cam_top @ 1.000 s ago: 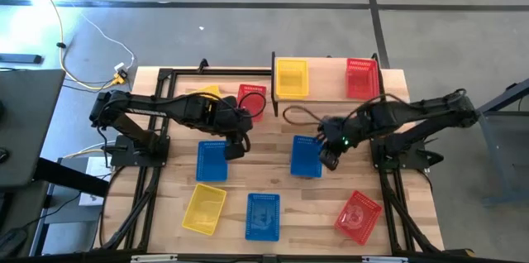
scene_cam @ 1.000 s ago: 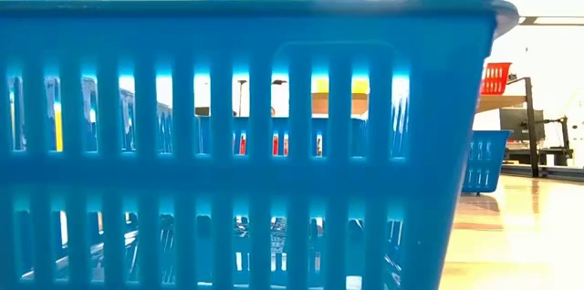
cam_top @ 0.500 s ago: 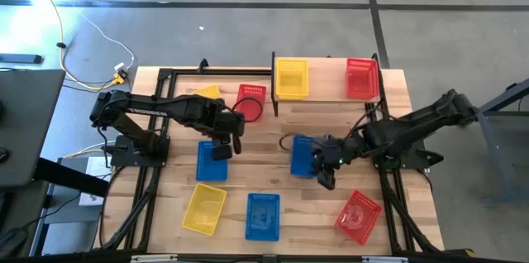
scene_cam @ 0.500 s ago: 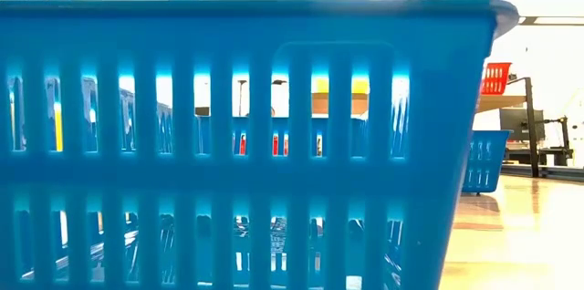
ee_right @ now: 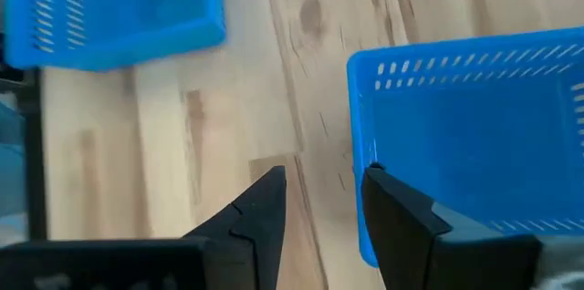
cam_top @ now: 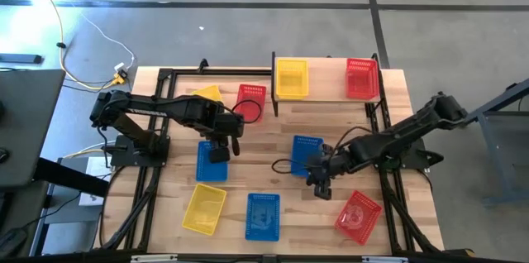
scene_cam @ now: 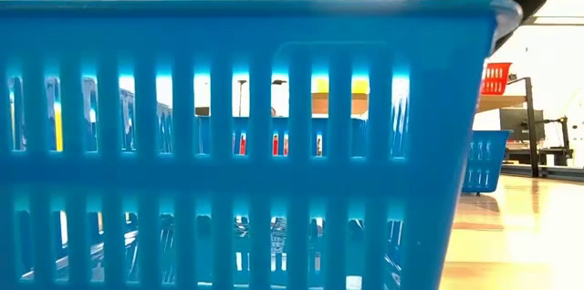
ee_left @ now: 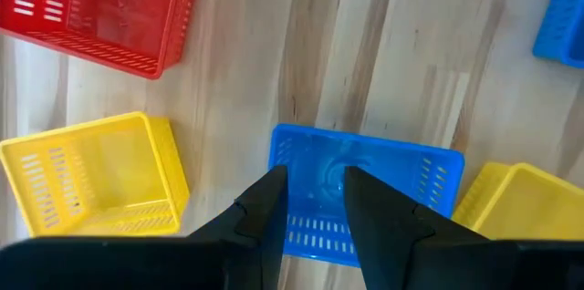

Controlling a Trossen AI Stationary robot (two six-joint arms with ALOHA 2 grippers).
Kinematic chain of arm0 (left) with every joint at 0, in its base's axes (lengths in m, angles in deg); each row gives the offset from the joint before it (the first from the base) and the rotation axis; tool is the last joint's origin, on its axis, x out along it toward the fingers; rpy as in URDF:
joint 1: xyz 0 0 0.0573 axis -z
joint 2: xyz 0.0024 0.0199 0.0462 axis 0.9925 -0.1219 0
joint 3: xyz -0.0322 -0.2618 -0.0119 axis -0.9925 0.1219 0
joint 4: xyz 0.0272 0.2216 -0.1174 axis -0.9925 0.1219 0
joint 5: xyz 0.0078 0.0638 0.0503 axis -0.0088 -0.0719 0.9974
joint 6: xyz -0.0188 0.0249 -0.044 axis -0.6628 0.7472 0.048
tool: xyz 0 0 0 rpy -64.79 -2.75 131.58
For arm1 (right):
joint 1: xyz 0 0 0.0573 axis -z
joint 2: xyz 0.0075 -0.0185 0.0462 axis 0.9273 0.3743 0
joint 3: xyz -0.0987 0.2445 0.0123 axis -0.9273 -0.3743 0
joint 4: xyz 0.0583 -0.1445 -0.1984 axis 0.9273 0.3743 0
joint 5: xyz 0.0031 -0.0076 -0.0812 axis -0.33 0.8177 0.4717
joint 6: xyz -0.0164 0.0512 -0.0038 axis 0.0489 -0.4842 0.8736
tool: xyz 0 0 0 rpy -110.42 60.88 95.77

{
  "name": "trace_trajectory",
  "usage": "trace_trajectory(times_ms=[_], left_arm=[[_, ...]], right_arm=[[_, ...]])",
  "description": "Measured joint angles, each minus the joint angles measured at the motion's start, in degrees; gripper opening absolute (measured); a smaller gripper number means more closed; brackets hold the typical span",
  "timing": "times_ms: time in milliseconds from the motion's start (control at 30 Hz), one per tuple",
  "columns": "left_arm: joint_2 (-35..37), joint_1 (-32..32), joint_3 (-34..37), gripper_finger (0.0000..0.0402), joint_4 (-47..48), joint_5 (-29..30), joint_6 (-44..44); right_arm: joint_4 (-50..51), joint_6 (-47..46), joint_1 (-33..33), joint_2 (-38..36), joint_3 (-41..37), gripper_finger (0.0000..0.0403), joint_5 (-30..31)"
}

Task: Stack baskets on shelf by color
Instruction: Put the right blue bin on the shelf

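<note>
Both pincers line up on blue baskets; the shelf holds only one yellow and one red.

The left pincer (cam_top: 217,149), fingers parted and empty, hangs over a blue basket (cam_top: 211,162) and should straddle one wall squarely before closing. The right pincer (cam_top: 321,182), partly open and empty, sits by another blue basket (cam_top: 307,155) on the tabletop (cam_top: 273,131). The shelf (cam_top: 326,78) still needs blue. In the low view a near basket blocks nearly everything.

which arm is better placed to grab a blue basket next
Right, probably. The left tool hangs over a blue basket, fingers parted above it in the left wrist view. The right tool is open beside its basket, lower above the table.
</note>
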Motion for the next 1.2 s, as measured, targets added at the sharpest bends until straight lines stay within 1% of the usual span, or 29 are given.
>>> trace_trajectory(times_ms=[333, 467, 567, 667, 700, 733, 833, 900, 1200], left_arm=[[0.0, 0.0, 0.0, 0.0099, -0.04, -0.12, -1.31], [0.0, 0.0, 0.0, 0.0099, -0.16, -0.11, -1.31], [0.0, 0.0, 0.0, 0.0099, -0.28, -0.1, -1.31], [0.0, 0.0, 0.0, 0.0099, -0.29, -0.1, -1.3], [0.0, 0.0, 0.0, 0.0099, -0.34, -0.1, -1.31], [0.0, 0.0, 0.0, 0.0099, -0.39, -0.1, -1.31], [0.0, 0.0, 0.0, 0.0099, -0.49, -0.05, -1.31], [0.0, 0.0, 0.0, 0.0099, -0.52, -0.03, -1.31], [0.0, 0.0, 0.0, 0.0099, -0.81, -0.03, -1.33]], right_arm=[[0.32, -1.1, 0.07, 8.43, 0.0, 0.013, 0.04], [0.52, -3.49, 0.07, 11.0, 0.0, 0.0124, 0.33], [0.66, -3.68, 0.07, 11.93, 0.0, 0.0093, -0.79], [0.64, -3.59, 0.07, 11.97, 0.0, 0.0034, -2.19], [0.72, -3.49, 0.07, 11.68, 0.0, 0.0018, -2.11], [0.94, -3.39, 0.07, 11.26, 0.0, 0.001, -1.95], [1.36, -3.5, 0.07, 9.73, 0.02, 0.0015, -1.63], [1.9, -3.48, 0.07, 8.19, 0.02, 0.0007, -1.62], [3.05, -3.05, 0.02, -1.99, 0.02, 0.0001, -1.46]])
